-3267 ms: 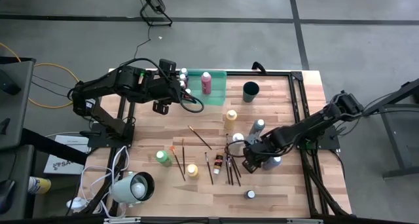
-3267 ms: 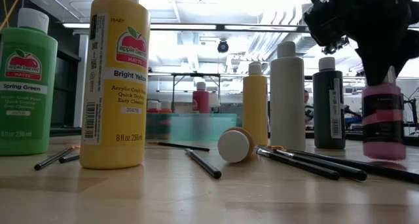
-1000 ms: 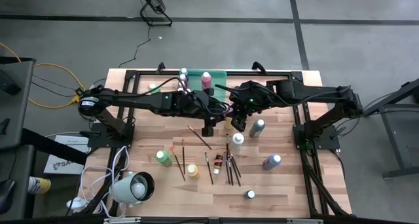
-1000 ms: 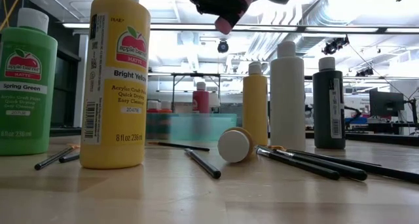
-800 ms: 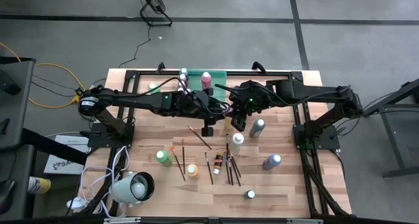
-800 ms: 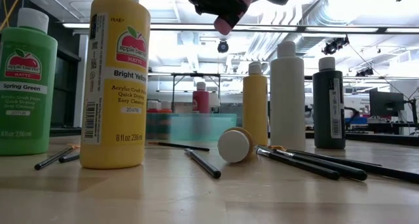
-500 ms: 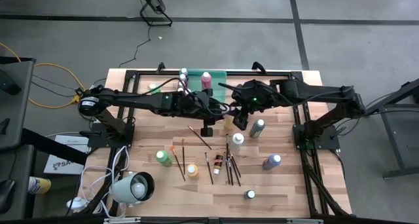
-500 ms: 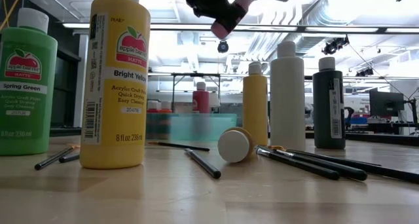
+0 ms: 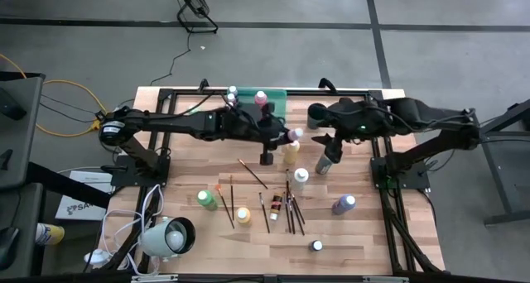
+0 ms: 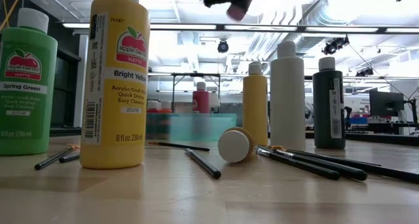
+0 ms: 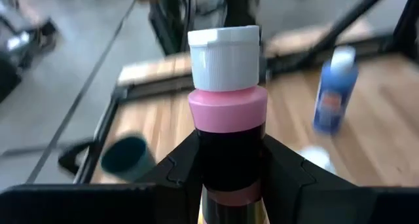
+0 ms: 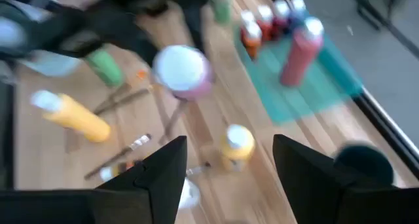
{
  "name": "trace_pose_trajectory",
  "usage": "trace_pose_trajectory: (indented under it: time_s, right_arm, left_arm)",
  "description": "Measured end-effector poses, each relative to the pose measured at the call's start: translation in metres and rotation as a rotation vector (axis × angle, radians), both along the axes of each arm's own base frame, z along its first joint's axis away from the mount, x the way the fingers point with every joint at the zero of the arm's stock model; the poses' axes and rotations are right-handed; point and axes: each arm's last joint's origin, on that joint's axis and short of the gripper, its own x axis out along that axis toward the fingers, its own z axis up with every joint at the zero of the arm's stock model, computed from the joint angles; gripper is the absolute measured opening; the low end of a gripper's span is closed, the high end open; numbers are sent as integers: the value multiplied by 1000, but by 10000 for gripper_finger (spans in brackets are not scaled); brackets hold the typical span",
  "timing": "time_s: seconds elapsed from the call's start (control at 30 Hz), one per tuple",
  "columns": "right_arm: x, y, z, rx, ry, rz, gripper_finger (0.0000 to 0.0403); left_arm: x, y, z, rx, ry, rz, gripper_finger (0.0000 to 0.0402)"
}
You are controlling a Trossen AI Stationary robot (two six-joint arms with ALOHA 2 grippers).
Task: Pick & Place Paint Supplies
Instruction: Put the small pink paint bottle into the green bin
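From above, the left gripper [image 9: 281, 135] holds a pink paint bottle [image 9: 291, 135] clear of the desk [image 9: 364, 242], just near of the green tray [image 9: 277, 117], while the right gripper [image 9: 331, 142] sits a little to its right, its fingers spread and holding nothing. At desk height the pink bottle [image 10: 234, 12] shows only as a pink tip under dark hardware at the top edge, high over the standing yellow bottle [image 10: 118, 80] and the scattered paintbrushes [image 10: 203, 164]. The left wrist camera gives the grip plainly: the dark fingers [image 11: 173, 171] are closed on the bottle's body just below the pink shoulder, with the white cap [image 11: 223, 48] pointing away. The right wrist camera sees that cap [image 12: 181, 67] end-on beyond the tip of its own left-hand finger. I judge the bottle a smooth, rigid plastic cylinder, fairly light yet weighted by liquid; it could twist or slip in a pinch, so holding the labelled mid-body, not the cap, looks safest.
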Motion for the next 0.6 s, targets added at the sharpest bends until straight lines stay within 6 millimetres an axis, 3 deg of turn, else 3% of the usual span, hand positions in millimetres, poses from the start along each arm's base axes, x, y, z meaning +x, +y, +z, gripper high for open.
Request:
trace_pose_trajectory:
  time_s: [0.33,0.6]
  right_arm:
    - [13,8,-24,-56,-149,56,210]
    - [30,8,-29,-95,-321,43,210]
  left_arm:
    - [2,21,27,-48,-280,-136,109]
    - [2,20,31,-57,-321,-167,109]
